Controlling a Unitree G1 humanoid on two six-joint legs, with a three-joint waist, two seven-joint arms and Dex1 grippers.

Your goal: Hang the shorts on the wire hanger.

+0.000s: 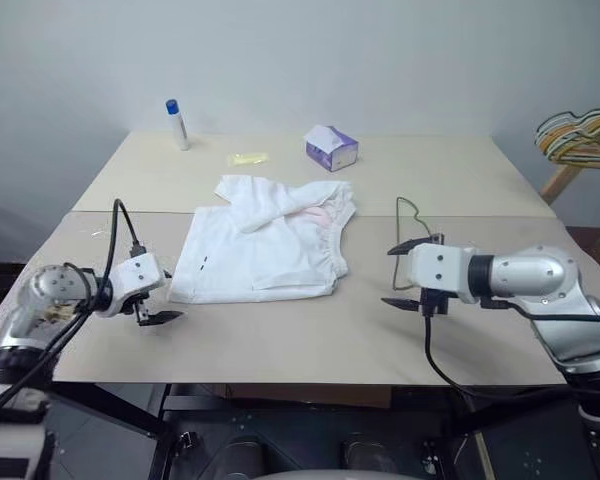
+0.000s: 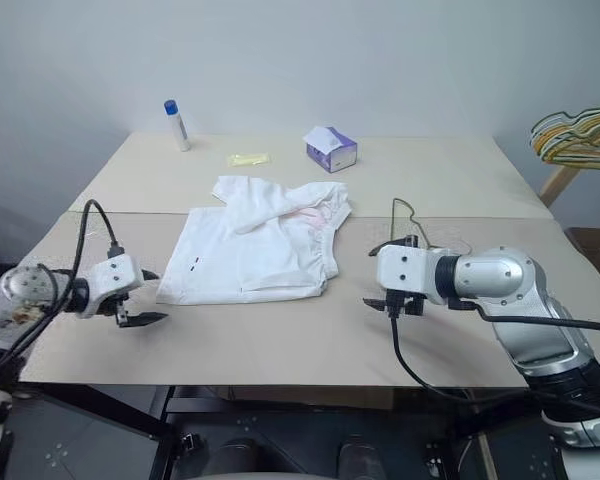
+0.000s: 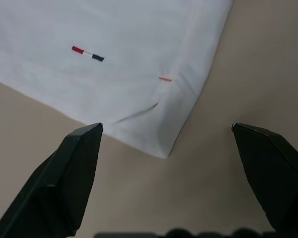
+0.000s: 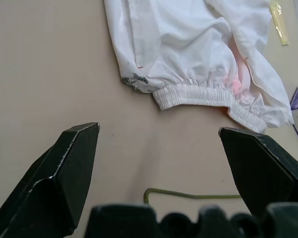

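The beige table (image 1: 280, 345) carries the white cloth shorts (image 1: 265, 250) with elastic waistband at the frame centre. They look light and limp; I would pinch the gathered waistband. The thin olive-green wire hanger (image 1: 412, 215), probably stiff and slippery, lies just right of them. Both the left gripper (image 1: 158, 318) and the right gripper (image 1: 402, 275) are spread wide, holding nothing. The purple tissue box (image 1: 332, 148), the blue-capped white bottle (image 1: 177, 124) and the yellow scrap (image 1: 248, 158) in the upper part block nothing.

The beige table (image 1: 280, 345) carries the shorts (image 1: 265, 245), wire hanger (image 1: 412, 215), tissue box (image 1: 331, 148) and bottle (image 1: 177, 124).
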